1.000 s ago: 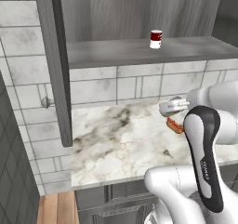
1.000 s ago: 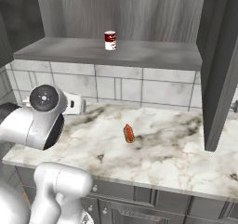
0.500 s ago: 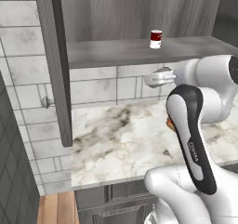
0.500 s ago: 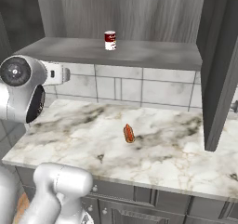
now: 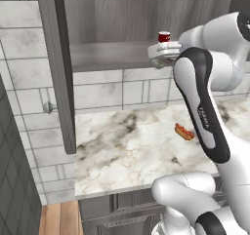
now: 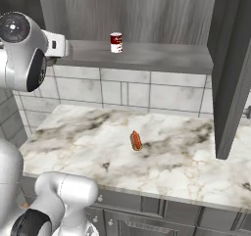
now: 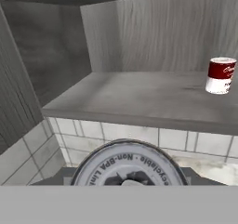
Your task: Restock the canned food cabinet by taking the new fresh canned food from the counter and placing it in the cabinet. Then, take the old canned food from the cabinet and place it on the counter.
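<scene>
The new fresh canned food (image 7: 128,165) shows its round silver top at the bottom of the hand view, held in my gripper (image 5: 162,54), which is shut on it. The gripper hovers at the front edge of the cabinet's grey shelf board (image 5: 112,58), left of the old canned food (image 5: 164,36). That red-and-white can (image 7: 220,75) stands upright on the shelf (image 7: 139,97), and it also appears in the right base view (image 6: 116,42). The white marble counter (image 5: 127,151) lies below.
An orange-red hot-dog-like item (image 5: 184,131) lies on the counter (image 6: 171,152). The cabinet's tall grey door (image 5: 56,68) stands open on one side, and another door (image 6: 233,68) hangs open on the other. A tiled wall runs under the shelf.
The arm has risen from counter height to the level of the shelf, carrying the can with it. The old can and the hot-dog-like item have not moved.
</scene>
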Controlling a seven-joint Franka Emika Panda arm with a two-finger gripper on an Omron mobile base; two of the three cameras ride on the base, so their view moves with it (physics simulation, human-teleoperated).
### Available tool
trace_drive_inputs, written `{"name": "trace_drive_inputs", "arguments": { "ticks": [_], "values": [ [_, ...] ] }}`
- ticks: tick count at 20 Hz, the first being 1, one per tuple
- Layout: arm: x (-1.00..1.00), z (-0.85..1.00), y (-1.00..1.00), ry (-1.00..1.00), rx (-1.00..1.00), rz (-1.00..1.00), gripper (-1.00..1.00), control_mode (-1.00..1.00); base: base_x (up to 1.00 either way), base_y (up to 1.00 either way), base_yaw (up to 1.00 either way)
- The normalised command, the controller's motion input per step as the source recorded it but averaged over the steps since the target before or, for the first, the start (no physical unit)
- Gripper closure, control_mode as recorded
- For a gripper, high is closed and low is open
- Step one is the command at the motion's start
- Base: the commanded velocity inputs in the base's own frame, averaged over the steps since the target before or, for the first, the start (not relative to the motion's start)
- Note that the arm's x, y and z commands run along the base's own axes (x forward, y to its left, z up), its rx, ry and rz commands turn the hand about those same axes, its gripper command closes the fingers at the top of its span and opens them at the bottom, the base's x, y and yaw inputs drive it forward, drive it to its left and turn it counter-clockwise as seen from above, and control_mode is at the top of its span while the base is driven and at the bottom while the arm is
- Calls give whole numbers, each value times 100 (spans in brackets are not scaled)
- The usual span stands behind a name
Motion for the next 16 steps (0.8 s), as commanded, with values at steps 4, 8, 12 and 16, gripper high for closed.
{"name": "trace_drive_inputs", "arguments": {
  "ticks": [4, 8, 12, 16],
  "values": [
    [87, 1, 2, 0, 0, 0, 100, -100, 0, 0, 0],
    [95, -21, 8, 0, -9, 0, 100, -100, 0, 0, 0],
    [91, -31, 1, 0, -8, -1, 100, -100, 0, 0, 0],
    [78, -34, 1, 0, -9, -3, 100, -100, 0, 0, 0]
  ]
}}
